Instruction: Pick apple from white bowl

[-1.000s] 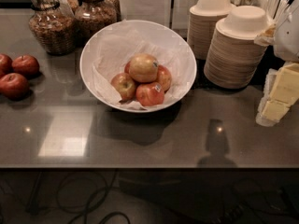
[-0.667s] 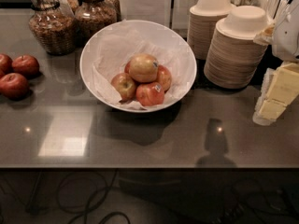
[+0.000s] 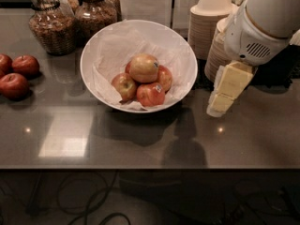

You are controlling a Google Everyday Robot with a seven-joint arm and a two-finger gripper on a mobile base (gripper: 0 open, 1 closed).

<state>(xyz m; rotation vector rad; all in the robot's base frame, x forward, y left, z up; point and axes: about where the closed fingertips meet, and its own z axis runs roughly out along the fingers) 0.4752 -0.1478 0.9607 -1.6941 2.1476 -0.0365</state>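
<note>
Claw hangs right of the white bowl, apart from the apple topping its pile; whether it is open, I cannot tell.

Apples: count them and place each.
7. Four in the bowl: pale apple on top, red ones left, front, right; others may hide beneath. Three on the table, far left. The gripper hovers right of the bowl.

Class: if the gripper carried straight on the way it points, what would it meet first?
Probably the counter right of the white bowl, not the apple. The gripper points down-left there; depth is unclear.
</note>
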